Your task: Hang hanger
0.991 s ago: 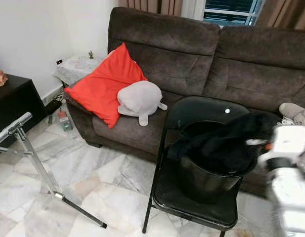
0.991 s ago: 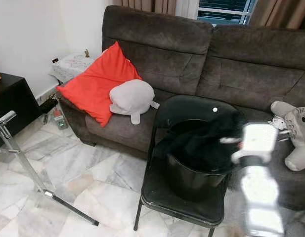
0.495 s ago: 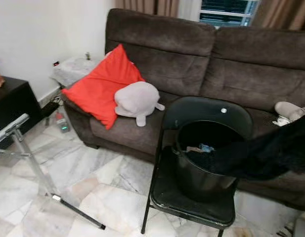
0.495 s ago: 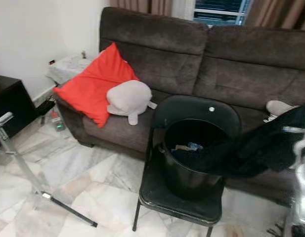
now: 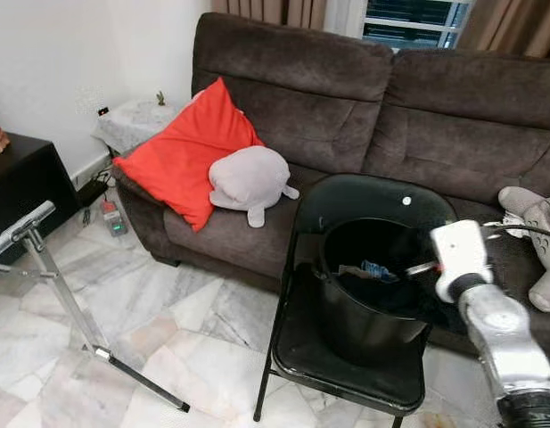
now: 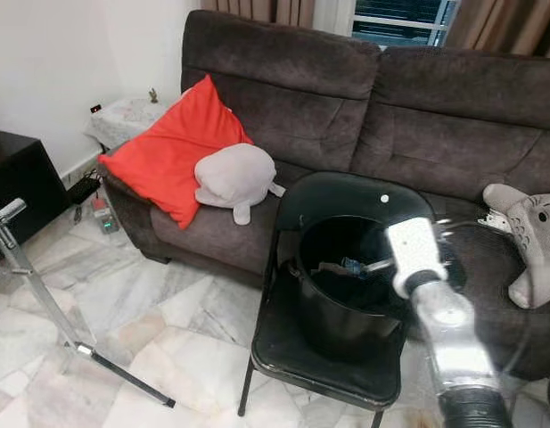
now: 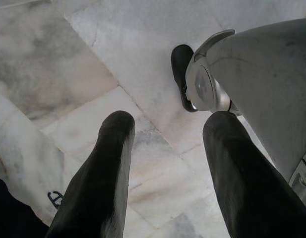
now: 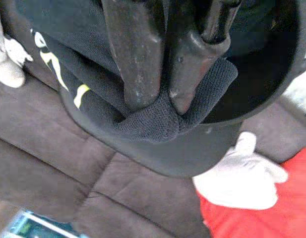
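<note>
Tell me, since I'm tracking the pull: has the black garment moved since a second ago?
Yes. The garment, earlier heaped over the bucket, is now pinched in the right pincer at the bucket's rim, toward the sofa side.

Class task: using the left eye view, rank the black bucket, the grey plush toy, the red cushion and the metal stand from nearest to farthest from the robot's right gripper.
Measured from the right gripper:
1. Black bucket, on the folding chair; the gripper is over its opening.
2. Grey plush toy, on the sofa seat, to the left.
3. Red cushion, behind the plush, farther left.
4. Metal stand, on the floor, far left.
</note>
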### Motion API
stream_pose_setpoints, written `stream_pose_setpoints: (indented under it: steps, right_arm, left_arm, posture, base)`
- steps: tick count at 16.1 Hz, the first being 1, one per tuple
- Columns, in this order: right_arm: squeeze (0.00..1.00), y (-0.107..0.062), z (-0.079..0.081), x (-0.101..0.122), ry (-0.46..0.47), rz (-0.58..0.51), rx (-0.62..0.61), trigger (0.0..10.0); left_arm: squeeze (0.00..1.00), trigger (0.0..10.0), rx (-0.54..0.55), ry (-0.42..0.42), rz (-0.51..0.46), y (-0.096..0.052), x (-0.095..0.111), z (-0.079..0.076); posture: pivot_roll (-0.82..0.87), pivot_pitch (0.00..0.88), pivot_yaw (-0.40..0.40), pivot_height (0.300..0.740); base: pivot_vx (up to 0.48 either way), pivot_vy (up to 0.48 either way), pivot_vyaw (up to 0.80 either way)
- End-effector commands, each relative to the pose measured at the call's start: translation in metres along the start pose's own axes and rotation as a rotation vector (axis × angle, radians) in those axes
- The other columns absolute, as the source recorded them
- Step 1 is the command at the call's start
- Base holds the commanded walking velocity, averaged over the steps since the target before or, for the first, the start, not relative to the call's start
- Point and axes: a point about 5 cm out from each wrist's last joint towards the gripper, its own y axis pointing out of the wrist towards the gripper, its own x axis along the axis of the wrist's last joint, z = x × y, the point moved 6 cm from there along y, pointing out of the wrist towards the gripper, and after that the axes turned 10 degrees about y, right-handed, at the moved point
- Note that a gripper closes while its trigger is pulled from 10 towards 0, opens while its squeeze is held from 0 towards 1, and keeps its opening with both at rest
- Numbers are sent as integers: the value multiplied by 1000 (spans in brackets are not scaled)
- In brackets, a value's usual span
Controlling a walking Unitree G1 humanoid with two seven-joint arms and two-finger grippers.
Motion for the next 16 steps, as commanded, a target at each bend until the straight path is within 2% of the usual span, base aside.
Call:
stream_pose_setpoints:
  steps: [1, 2, 3, 6, 7, 9, 11, 12, 16]
  right_arm:
    - [0, -2, 18, -12, -9, 58, 91, 0]
    - [0, -4, 27, -19, -32, 82, 139, 0]
    - [0, -5, 29, -21, -46, 91, 151, 0]
    - [0, -10, 36, -5, -28, 31, 206, 0]
    - [0, -15, 44, -4, -40, 36, 249, 0]
    - [0, -22, 55, -26, -84, 113, 313, 0]
    - [0, -23, 56, -33, -109, 139, 325, 0]
    - [0, -24, 67, -36, -119, 155, 384, 0]
    - [0, -25, 77, -55, -157, 224, 415, 0]
  left_arm:
    - [0, 10000, 1, -14, 11, 0, -4, -1]
    - [0, 10000, 0, -13, 12, 0, -4, -1]
    - [0, 10000, -1, -13, 13, 0, -4, -1]
    - [0, 10000, -1, -14, 14, 0, -5, -1]
    - [0, 10000, 0, -13, 14, 0, -5, 0]
    - [0, 10000, 0, -8, 14, 0, -4, 0]
    - [0, 10000, 1, -8, 14, 0, -4, 0]
    - [0, 10000, 3, -11, 13, 0, -4, 1]
    - [0, 10000, 2, -8, 16, -1, -5, 1]
  posture:
    - [37, 0, -46, 740]
    - [37, 0, -46, 740]
    - [37, 0, -47, 740]
    - [35, 0, -47, 740]
    - [31, 0, -43, 740]
    - [31, 0, -42, 740]
    - [37, 0, -46, 740]
    - [36, 0, -47, 740]
    - [38, 0, -46, 740]
  base:
    - [0, 0, 0]
    - [0, 0, 0]
    - [0, 0, 0]
    - [0, 0, 0]
    - [0, 0, 0]
    - [0, 0, 0]
    - [0, 0, 0]
    - [0, 0, 0]
    - [0, 0, 0]
